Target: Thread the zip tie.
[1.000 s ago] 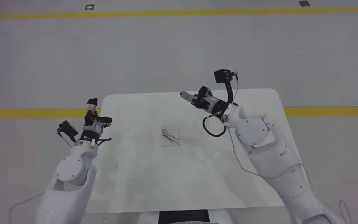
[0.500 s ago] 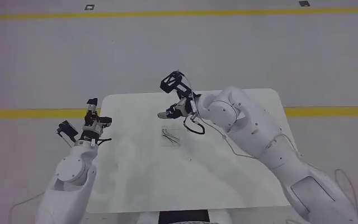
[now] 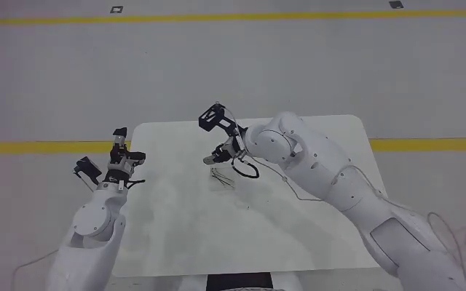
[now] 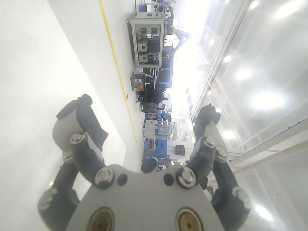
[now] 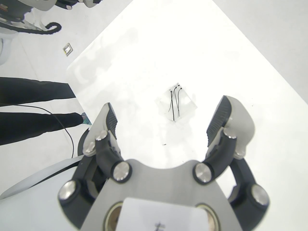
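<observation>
Four thin black zip ties [image 3: 222, 177] lie on a small clear square sheet [image 5: 186, 108] near the middle of the white table [image 3: 291, 233]. My right gripper [image 3: 217, 156] hangs just behind them, pointing down. In the right wrist view this gripper [image 5: 166, 109] is open and holds nothing, with the zip ties [image 5: 175, 102] on the table below its spread fingers. My left gripper [image 3: 119, 140] stays at the table's left edge, well away from the ties. The left wrist view shows it [image 4: 146, 106] open and empty, pointing out into the room.
A tiny dark speck [image 5: 164, 144] lies on the table near the sheet. The table's rounded left corner [image 3: 142, 131] sits beside the left gripper. A yellow floor line [image 3: 44, 147] runs behind the table.
My right arm has swung from the table's back right to the middle and turned downward over the zip ties. The left arm has not moved.
</observation>
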### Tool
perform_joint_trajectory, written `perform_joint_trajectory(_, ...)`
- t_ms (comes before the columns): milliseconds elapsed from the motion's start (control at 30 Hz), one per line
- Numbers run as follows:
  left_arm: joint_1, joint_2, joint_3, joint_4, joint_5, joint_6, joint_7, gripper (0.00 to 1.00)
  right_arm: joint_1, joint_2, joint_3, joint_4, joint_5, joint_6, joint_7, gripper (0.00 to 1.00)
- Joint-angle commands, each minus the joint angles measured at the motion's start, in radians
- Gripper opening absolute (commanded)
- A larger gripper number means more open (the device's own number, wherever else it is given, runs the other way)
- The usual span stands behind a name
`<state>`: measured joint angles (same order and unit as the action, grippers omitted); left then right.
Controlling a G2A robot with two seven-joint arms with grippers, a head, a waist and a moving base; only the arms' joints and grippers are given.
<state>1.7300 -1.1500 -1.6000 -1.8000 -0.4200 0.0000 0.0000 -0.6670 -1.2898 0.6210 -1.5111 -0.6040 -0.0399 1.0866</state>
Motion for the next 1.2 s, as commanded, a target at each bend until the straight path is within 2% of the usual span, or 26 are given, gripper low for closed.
perform_joint_trajectory(0, 0.000, 0.000, 0.000, 0.000, 0.000, 0.000, 0.000, 1.00, 0.014, -0.015, -0.054, 0.017, -0.035, 0.002, 0.040, 1.00)
perform_joint_trajectory(100, 0.000, 0.000, 0.000, 0.000, 0.000, 0.000, 0.000, 1.00, 0.048, -0.054, -0.129, 0.067, -0.034, 0.028, 0.074, 1.00)
perform_joint_trajectory(233, 0.000, 0.000, 0.000, 0.000, 0.000, 0.000, 0.000, 1.00, 0.107, -0.134, -0.220, 0.224, 0.033, 0.043, 0.075, 1.00)
perform_joint_trajectory(367, 0.000, 0.000, 0.000, 0.000, 0.000, 0.000, 0.000, 1.00, 0.151, -0.213, -0.275, 0.378, 0.088, 0.054, 0.061, 1.00)
perform_joint_trajectory(433, 0.000, 0.000, 0.000, 0.000, 0.000, 0.000, 0.000, 1.00, 0.164, -0.247, -0.301, 0.450, 0.107, 0.039, 0.067, 1.00)
perform_joint_trajectory(800, 0.000, 0.000, 0.000, 0.000, 0.000, 0.000, 0.000, 1.00, 0.164, -0.252, -0.304, 0.463, 0.112, 0.035, 0.066, 1.00)
perform_joint_trajectory(900, 0.000, 0.000, 0.000, 0.000, 0.000, 0.000, 0.000, 1.00, 0.163, -0.256, -0.323, 0.455, 0.050, 0.072, 0.075, 1.00)
perform_joint_trajectory(967, 0.000, 0.000, 0.000, 0.000, 0.000, 0.000, 0.000, 1.00, 0.163, -0.269, -0.333, 0.466, 0.034, 0.103, 0.098, 1.00)
perform_joint_trajectory(1167, 0.000, 0.000, 0.000, 0.000, 0.000, 0.000, 0.000, 1.00, 0.167, -0.328, -0.347, 0.583, 0.046, 0.104, 0.078, 1.00)
